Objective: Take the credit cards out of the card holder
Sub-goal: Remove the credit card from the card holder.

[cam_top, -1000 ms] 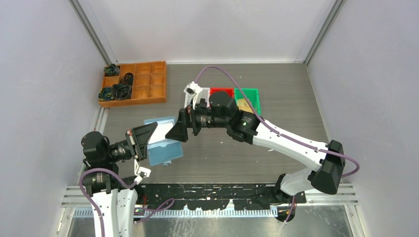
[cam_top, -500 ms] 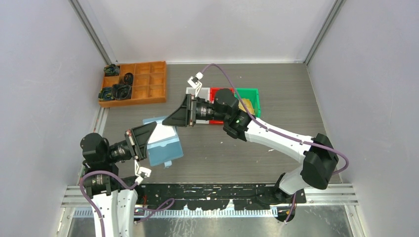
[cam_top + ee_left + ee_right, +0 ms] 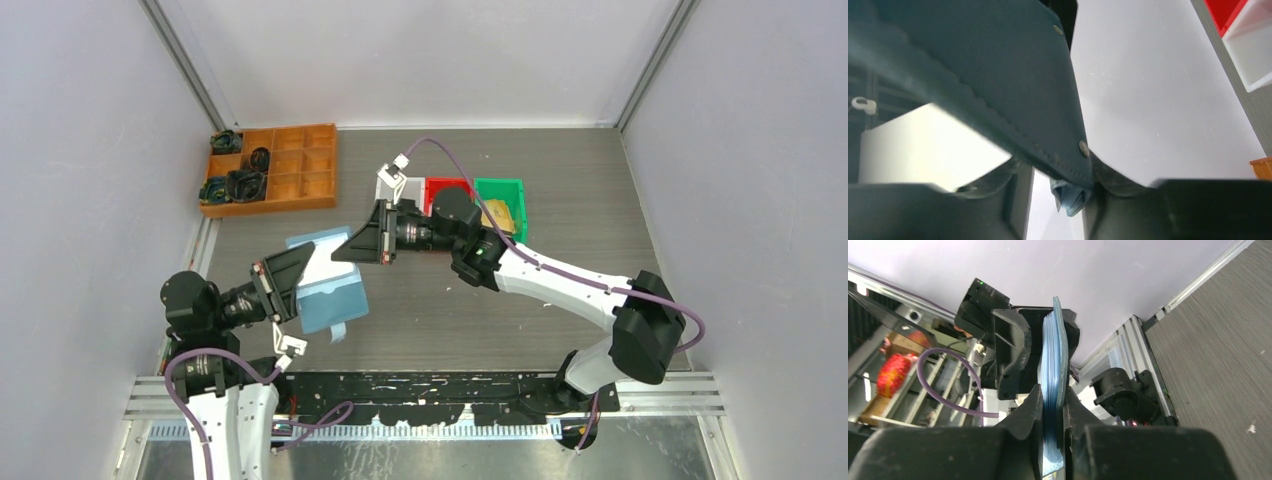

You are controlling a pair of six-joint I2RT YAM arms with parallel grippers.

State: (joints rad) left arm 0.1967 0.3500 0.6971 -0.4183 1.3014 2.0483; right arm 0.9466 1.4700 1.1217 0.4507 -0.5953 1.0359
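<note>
The card holder (image 3: pixel 335 300) is teal-blue outside and paler blue inside. The counter (image 3: pixel 580 210) is grey with fine wood grain. The red bin (image 3: pixel 447 184) adjoins the green bin (image 3: pixel 498 186). The tray (image 3: pixel 300 185) is orange-brown.

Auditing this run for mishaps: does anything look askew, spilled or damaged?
Nothing looks spilled or damaged. The teal-blue folding card holder is tilted on edge, pinched by the right gripper; a small blue tab dangles below it.

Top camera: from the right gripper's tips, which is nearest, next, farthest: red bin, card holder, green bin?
1. card holder, pinched in the right gripper, left of centre.
2. red bin, farther back, to the right.
3. green bin, just right of the red bin.
</note>
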